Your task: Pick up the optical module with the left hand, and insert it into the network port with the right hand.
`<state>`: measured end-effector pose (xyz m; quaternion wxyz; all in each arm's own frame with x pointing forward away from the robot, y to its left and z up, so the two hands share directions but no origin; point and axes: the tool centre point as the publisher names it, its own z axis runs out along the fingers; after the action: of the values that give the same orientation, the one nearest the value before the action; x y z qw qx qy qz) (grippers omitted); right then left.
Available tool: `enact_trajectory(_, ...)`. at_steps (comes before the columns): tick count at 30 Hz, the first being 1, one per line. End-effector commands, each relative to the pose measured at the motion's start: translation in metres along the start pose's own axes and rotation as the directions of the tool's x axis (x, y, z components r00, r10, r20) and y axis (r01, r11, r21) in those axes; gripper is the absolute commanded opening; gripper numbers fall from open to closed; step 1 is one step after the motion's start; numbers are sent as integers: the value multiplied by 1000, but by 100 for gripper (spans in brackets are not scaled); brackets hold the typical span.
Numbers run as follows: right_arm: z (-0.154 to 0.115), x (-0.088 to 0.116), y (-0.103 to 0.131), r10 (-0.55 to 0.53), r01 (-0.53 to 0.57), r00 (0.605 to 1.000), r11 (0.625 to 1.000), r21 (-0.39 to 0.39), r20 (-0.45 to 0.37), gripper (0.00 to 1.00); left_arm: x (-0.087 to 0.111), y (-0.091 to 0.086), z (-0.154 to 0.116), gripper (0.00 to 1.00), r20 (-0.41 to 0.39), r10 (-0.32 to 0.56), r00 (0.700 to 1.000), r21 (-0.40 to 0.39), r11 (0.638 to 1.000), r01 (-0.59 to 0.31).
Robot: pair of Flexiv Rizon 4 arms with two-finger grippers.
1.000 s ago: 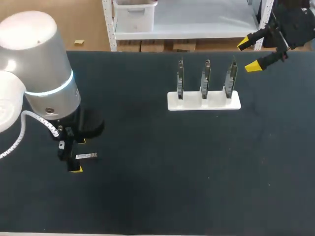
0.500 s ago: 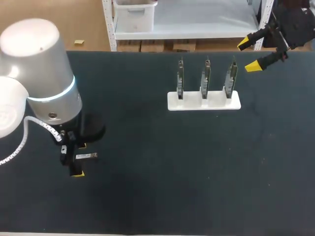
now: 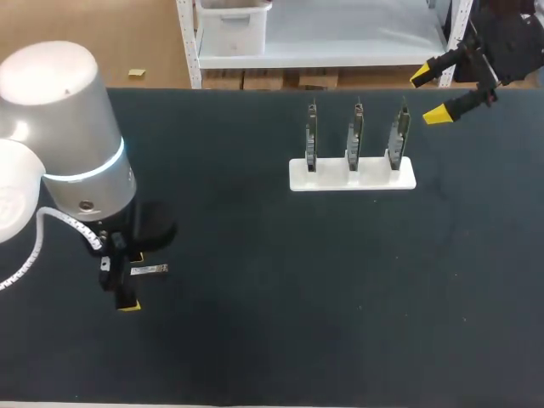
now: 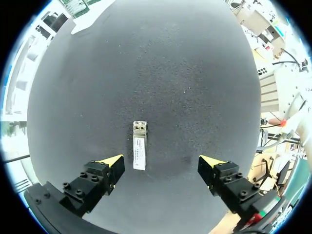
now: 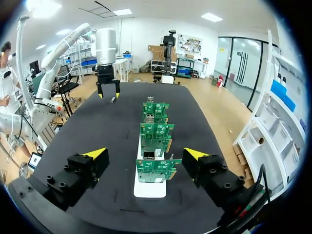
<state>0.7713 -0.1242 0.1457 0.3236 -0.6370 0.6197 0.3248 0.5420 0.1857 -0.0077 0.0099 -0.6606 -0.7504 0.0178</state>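
Centring the released left claw (image 4: pixel 161 163) over the module (image 4: pixel 139 152), which lies flat on the table (image 3: pixel 340 297) at the lower left of the head view and nearer one finger (image 4: pixel 113 168), seems wise before lowering and closing.

Left arm (image 3: pixel 68 127) silver-grey cylinder, pale glowing ring, white joint; white cable (image 3: pixel 34 246) with dark ticks. Left gripper (image 4: pixel 161 163), right gripper (image 5: pixel 146 153): black bolted finger blocks, yellow wedge tips; right arm (image 3: pixel 510 42) black.

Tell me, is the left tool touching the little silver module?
Apart. Left wrist view: the optical module lies inside the open left tool, bare table showing either side.
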Motion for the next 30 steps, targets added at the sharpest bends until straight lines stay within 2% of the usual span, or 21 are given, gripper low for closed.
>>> enact_trajectory(1, 0, 0, 2, 0, 0, 1000, 1000, 5, -2, 100, 1, 3, 4, 100, 0, 0, 1000, 7, 1000, 0)
enact_trajectory(14, 0, 0, 2, 0, 0, 1000, 1000, 5, -2, 100, 3, 5, 13, 100, 3, -17, 1000, 19, 1000, 17)
enact_trajectory(15, 0, 0, 2, 0, 0, 1000, 1000, 5, -2, 100, 3, 5, 13, 93, 3, -18, 1000, 19, 1000, 18)
enact_trajectory(16, 0, 0, 2, 0, 0, 1000, 1000, 5, -2, 100, 3, 5, 13, 99, 2, -21, 1000, 17, 1000, 21)
enact_trajectory(18, 0, 0, 2, 0, 0, 1000, 1000, 5, -2, 100, 3, 5, 13, 46, 3, -20, 1000, 18, 1000, 20)
enact_trajectory(19, 0, 0, 2, 0, 0, 1000, 1000, 5, -2, 100, 3, 6, 13, 32, 4, -21, 1000, 18, 1000, 21)
enact_trajectory(20, 0, 0, 2, 0, 0, 1000, 1000, 5, -2, 100, 3, 6, 13, 28, 4, -21, 1000, 18, 1000, 21)
enact_trajectory(21, 0, 0, 2, 0, 0, 1000, 1000, 5, -2, 100, 3, 6, 13, 10, 5, -21, 1000, 19, 1000, 21)
enact_trajectory(22, 0, 0, 2, 0, 0, 1000, 1000, 5, -2, 100, 4, 6, 13, 0, 5, -21, 1000, 19, 1000, 20)
enact_trajectory(30, 0, 0, 2, 0, 0, 1000, 1000, 5, -2, 100, 4, 8, 12, 0, 4, -23, 1000, 19, 1000, 23)
